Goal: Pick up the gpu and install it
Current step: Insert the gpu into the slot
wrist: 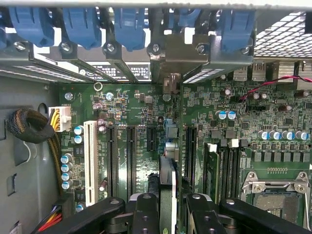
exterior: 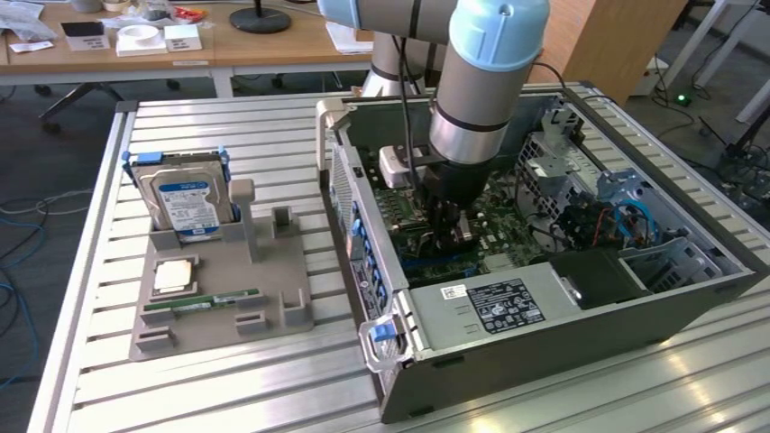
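Here the end effector point(wrist: 168, 207) grips the gpu point(wrist: 167, 146) over the motherboard point(wrist: 131, 105).

We see the gpu point(wrist: 168, 146) only edge-on, its lower end hidden between the gripper point(wrist: 168, 214) fingers at 6 o'clock.

Computer cases point(exterior: 542, 325): one, beside the grey tray point(exterior: 216, 316).
Hard drives point(exterior: 183, 200): one stood at the tray's far end.
Memory sticks point(exterior: 216, 299): one lay on the tray.
Processor chips point(exterior: 176, 273): one lay on the tray.
Robot arms point(exterior: 481, 81): one reached into the case.
Blue slot latches point(wrist: 80, 24): at least five lined the case's rear wall.
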`<state>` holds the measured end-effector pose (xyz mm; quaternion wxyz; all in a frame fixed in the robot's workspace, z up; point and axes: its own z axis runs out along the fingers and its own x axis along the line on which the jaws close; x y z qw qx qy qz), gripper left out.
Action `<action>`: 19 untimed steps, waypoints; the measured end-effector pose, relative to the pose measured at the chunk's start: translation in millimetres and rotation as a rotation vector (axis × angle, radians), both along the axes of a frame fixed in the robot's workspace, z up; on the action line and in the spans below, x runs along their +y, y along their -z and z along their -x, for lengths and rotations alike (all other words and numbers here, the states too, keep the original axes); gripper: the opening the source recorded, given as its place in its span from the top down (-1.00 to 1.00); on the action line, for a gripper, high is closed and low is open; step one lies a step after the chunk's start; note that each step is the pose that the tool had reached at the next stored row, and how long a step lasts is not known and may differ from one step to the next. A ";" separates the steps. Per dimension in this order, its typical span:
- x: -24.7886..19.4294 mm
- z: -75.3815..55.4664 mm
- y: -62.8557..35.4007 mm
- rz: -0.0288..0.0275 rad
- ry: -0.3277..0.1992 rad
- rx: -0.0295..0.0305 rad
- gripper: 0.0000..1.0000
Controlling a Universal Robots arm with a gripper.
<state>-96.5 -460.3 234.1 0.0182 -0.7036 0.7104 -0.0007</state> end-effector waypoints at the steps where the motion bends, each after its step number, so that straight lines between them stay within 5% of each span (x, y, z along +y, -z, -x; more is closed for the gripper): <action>1: 0.0 0.0 0.0 0.0000 0.000 0.0000 0.47; 19: 0.0 0.8 1.0 -0.0001 0.000 -0.0004 0.47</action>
